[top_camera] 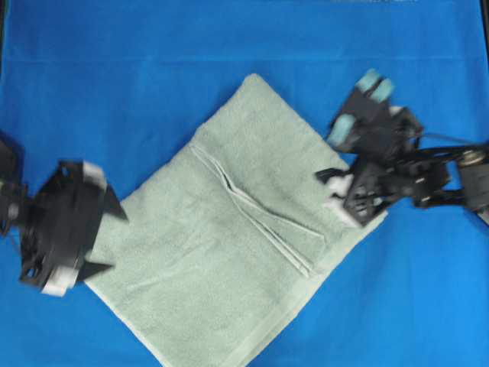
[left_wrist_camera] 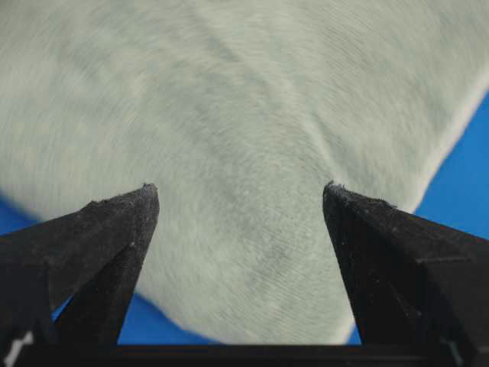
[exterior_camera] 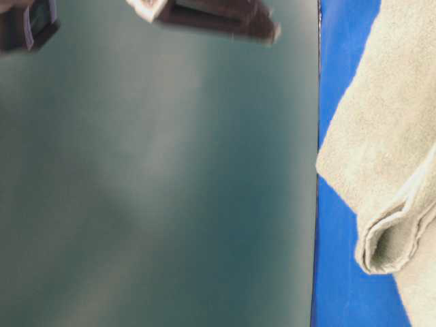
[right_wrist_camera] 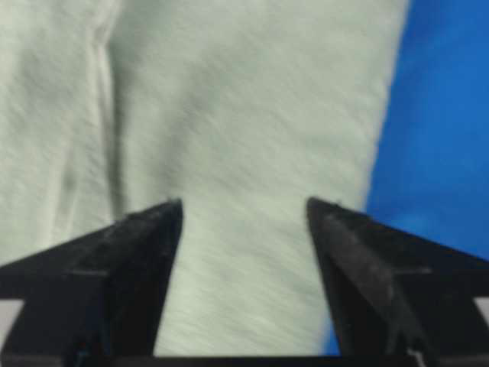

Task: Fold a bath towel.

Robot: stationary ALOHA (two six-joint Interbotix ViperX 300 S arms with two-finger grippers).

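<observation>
The pale sage-green bath towel [top_camera: 237,237] lies folded and slanted on the blue cloth surface [top_camera: 114,76], with layered hem edges [top_camera: 260,214] running across its middle. My left gripper [top_camera: 114,241] is open at the towel's left corner. In the left wrist view its jaws [left_wrist_camera: 241,191] are spread wide over the towel [left_wrist_camera: 244,99] with nothing between them. My right gripper [top_camera: 336,191] is open over the towel's right edge. In the right wrist view its jaws [right_wrist_camera: 244,202] stand apart above the towel [right_wrist_camera: 244,99], holding nothing.
Blue cloth [right_wrist_camera: 443,115] surrounds the towel on every side. In the table-level view a dark blurred panel [exterior_camera: 157,177] fills the left, and the towel's rolled fold [exterior_camera: 385,245] shows at the right. A black arm part [exterior_camera: 211,17] sits at the top.
</observation>
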